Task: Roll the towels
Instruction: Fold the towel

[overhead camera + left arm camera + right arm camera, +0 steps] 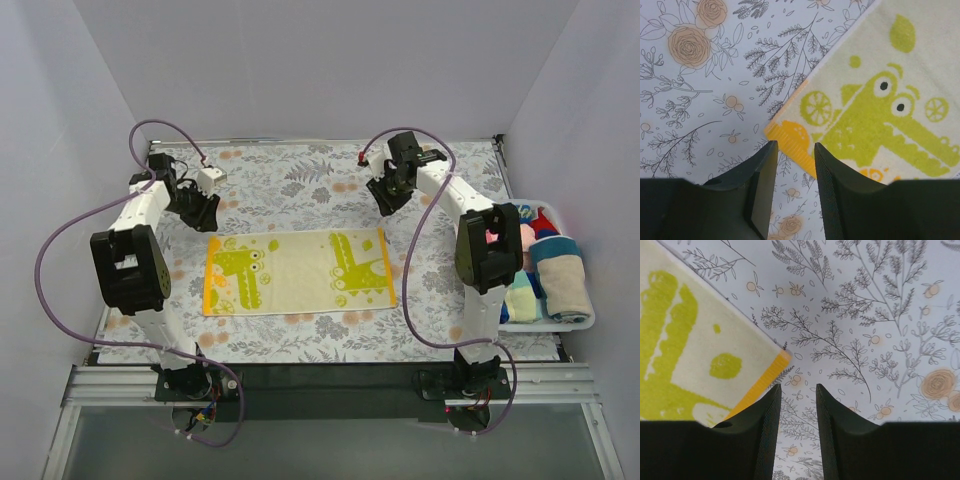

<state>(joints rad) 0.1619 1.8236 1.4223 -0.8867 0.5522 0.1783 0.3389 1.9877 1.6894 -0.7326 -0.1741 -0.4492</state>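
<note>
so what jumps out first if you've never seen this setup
The yellow towel with green crocodile print lies spread flat in the middle of the floral table covering. The left gripper and right gripper are by its two far corners, jaws slightly apart, holding nothing. At the right edge a white basket holds rolled towels.

One towel (298,272) lies flat on the table covering (290,180), mid-table and between the two arms. The left arm's fingers (760,175) stand just at its far left corner, and the right arm's fingers (765,425) at its far right corner (both behind the towel's far edge). Rolled towels (560,285) sit in a basket (548,326) at the table's right edge.
</note>
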